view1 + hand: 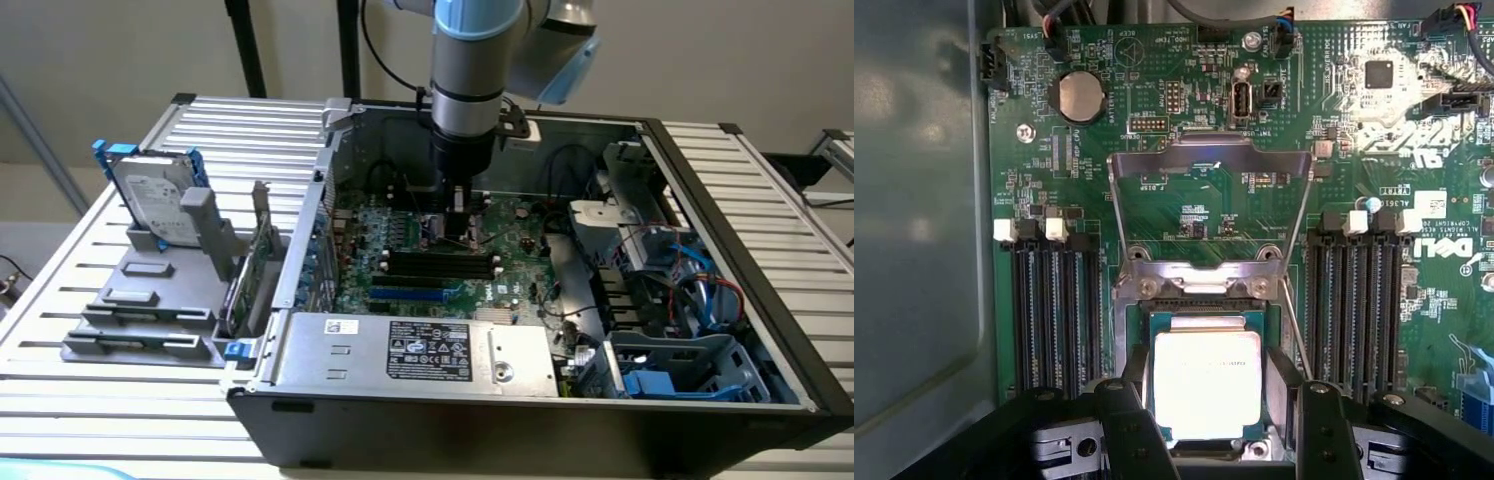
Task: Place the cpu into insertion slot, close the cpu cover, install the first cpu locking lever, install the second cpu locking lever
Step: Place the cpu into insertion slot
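I work at a lab or repair-workshop bench (plain wall (107, 50) behind): slatted metal table (107, 400), opened computer case (534, 430), hard drive (154, 195) parked in a grey fixture (147, 300).

Shadow dims the open case (534, 430) in the exterior view. At my wrist, glare burns the cpu (1206, 385) white; my tool (1222, 425) shows dark.
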Controlling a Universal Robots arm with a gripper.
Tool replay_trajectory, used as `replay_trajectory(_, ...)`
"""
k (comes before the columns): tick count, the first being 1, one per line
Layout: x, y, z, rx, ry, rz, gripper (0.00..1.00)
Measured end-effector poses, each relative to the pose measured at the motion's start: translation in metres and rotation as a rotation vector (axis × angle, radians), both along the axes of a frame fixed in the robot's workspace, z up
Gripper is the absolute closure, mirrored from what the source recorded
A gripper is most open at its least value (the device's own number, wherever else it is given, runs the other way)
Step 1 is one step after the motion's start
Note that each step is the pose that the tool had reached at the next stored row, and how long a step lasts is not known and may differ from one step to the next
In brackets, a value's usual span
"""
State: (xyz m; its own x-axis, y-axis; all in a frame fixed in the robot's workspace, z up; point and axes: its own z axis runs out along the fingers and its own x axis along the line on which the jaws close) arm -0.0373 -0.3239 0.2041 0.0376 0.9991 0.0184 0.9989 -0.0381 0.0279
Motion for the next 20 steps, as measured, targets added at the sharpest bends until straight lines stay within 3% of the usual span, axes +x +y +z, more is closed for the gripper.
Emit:
replay_trajectory(6,-0.0003,0.0010,-0.0018,0.0000,-0.0054,0.000,0.45)
replay_trajectory(20,-0.0023,0.0022,-0.0040,-0.0050,-0.0102,0.000,0.45)
